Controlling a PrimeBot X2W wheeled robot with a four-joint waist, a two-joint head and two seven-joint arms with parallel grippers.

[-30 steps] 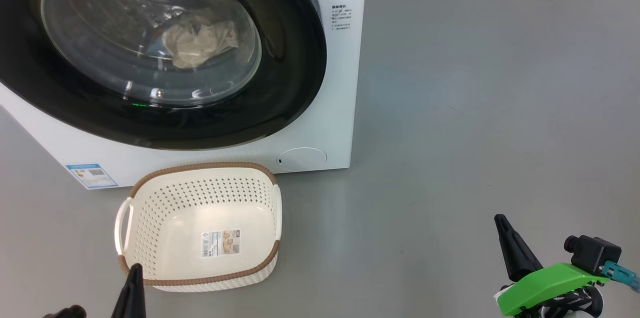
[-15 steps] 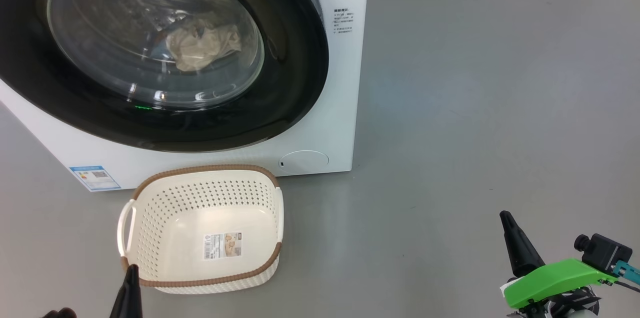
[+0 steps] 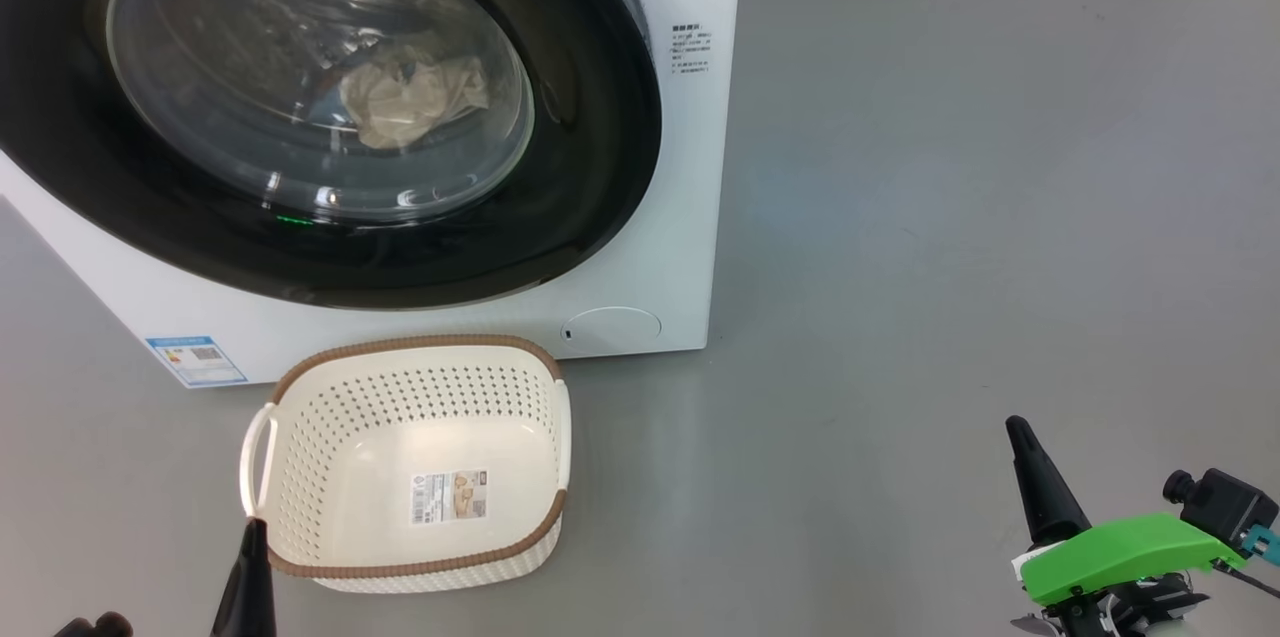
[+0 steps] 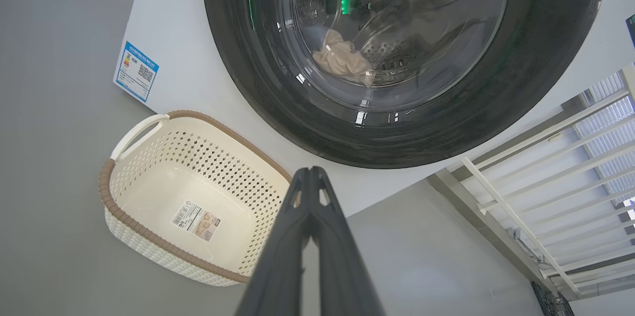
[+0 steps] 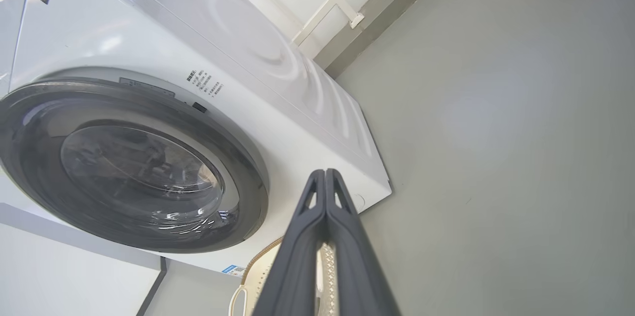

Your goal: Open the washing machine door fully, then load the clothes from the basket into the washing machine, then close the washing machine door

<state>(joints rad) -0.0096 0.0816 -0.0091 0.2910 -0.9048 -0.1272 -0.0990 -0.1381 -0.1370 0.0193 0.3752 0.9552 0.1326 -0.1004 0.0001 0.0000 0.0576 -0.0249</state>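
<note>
Black glossy washing machine door sits closed in the head view, cream garment behind its glass, basket on the floor before it. Left wrist view: left pincer clenched on nothing. Right wrist view: right pincer likewise.

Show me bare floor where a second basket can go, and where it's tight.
Widest free patch: the grey floor right of the washing machine, ahead of the right gripper. A smaller one lies between the basket and that gripper. Tight: the strip between basket and machine front, and the basket's near-left corner, where the left gripper hovers.
</note>
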